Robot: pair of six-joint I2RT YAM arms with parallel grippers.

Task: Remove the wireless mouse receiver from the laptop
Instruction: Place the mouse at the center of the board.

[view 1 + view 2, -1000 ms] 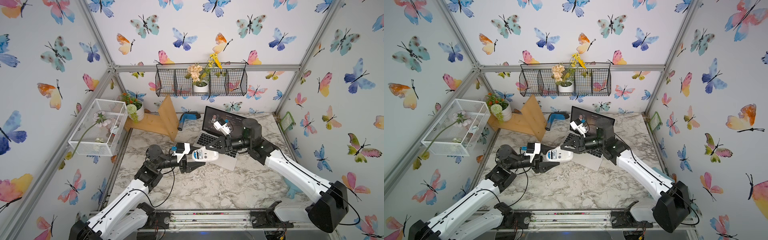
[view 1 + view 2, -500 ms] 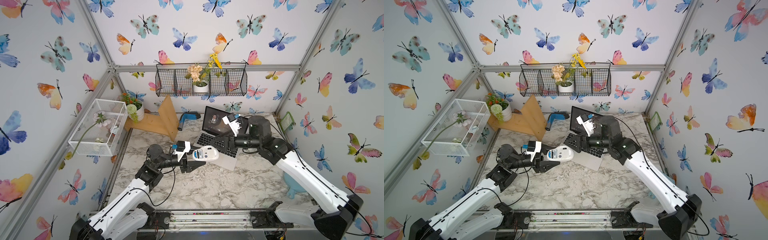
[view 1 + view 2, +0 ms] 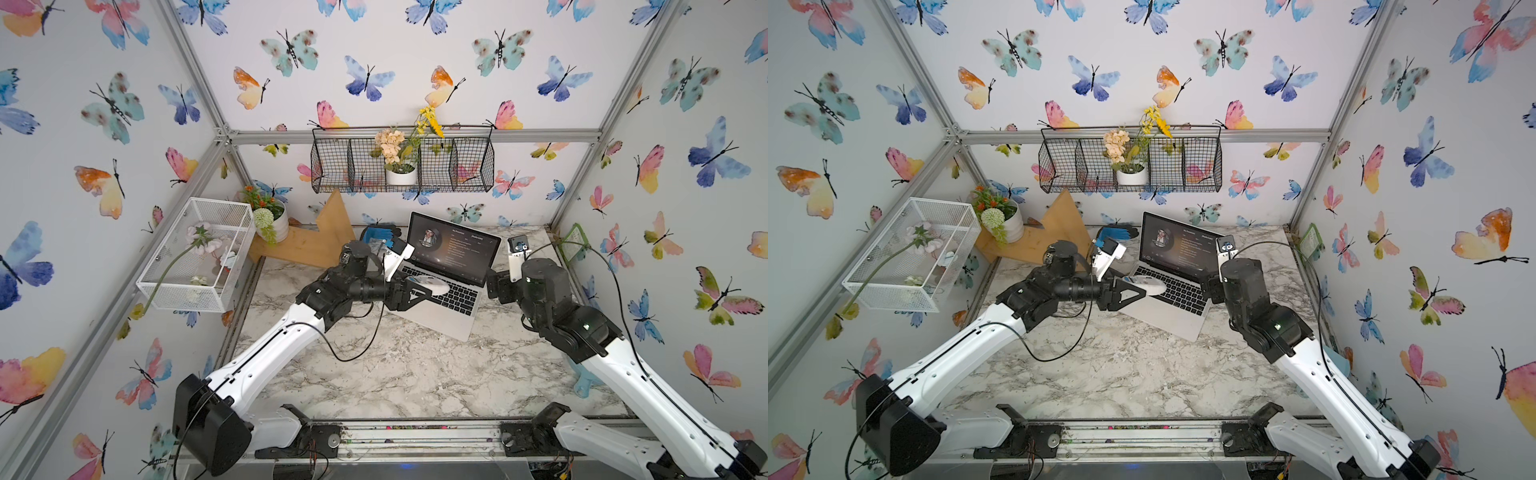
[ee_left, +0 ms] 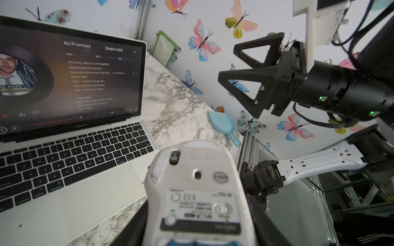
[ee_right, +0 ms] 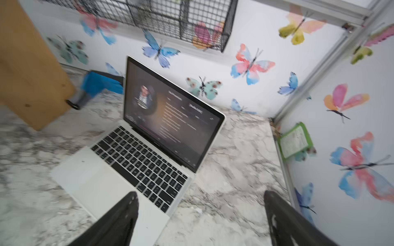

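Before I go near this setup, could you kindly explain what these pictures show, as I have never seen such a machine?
This is a robot with a left arm and a right arm, mounted at the near edge of a marble table. Two pictures come from a camera pair high above, looking down on everything; the other two come from a camera on each arm's wrist. On the table stands an open laptop, its screen lit. The left end effector, the two-fingered clamp at its tip, holds a white mouse upside down over the laptop, so its wrist camera sees the underside. The right end effector is open and empty, beside the laptop's right side; its wrist picture is blurred. A wooden arrow and a plant pot stand at the back.
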